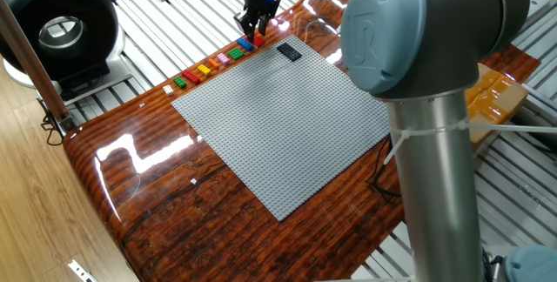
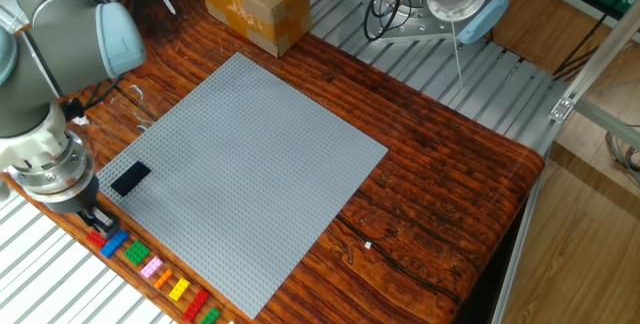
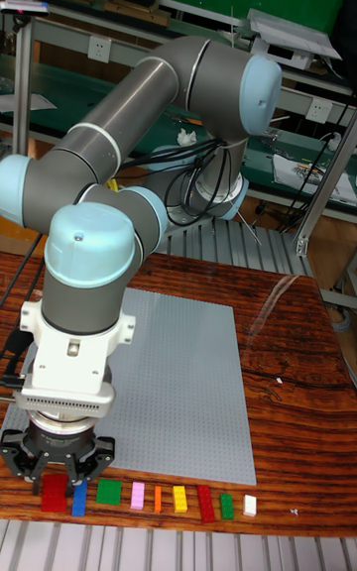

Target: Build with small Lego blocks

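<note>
the gripper (image 3: 56, 472) is hanging over the end of a row of small lego blocks (image 3: 149, 498) lying along the bottom of the tall fixed view, on the wooden table (image 3: 297, 412) just beside the near edge of the grey baseplate (image 3: 178, 383). its fingers (image 3: 18, 460) are reaching down around the red brick (image 3: 54, 492) at the lower left of that frame, with the blue brick (image 3: 79, 498) right next to it. in one fixed view the fingertips are closing in on something red at the upper middle of the frame, but the brick is not yet pinched between them.

the step in hand is, by my reading, picking the first brick from the row. a black piece (image 2: 130, 177) is already sitting on the baseplate at the left of the other fixed view, near the row.

the next move is calling for lowering further and closing on the red brick, then a straight lift clear of the blue neighbour, then a carry over the baseplate — lining up with the studs before pressing down.
</note>
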{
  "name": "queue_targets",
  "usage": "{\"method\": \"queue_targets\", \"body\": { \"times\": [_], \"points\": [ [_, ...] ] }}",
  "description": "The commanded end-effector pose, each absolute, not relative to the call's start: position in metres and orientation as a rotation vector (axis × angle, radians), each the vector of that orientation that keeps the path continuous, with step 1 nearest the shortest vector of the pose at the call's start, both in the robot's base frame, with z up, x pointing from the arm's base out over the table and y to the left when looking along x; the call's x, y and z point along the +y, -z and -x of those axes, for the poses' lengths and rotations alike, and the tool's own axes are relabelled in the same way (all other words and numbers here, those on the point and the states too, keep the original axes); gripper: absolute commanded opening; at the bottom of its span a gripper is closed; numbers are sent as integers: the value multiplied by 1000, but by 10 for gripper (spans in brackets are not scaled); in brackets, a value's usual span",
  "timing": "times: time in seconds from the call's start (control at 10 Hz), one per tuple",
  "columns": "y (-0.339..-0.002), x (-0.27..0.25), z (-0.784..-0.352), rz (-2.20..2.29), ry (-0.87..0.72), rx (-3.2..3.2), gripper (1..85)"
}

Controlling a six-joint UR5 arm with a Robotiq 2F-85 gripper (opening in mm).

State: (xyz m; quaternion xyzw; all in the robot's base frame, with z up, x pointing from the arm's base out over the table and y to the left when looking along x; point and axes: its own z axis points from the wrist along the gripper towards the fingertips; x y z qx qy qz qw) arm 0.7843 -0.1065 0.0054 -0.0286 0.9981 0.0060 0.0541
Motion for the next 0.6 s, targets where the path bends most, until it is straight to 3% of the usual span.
{"method": "queue_targets", "body": {
  "times": [0.0,0.5],
  "points": [
    [-4,-105,-783,77,-34,3024,400],
    [-3,-101,-782,86,-38,3019,417]
  ]
}}
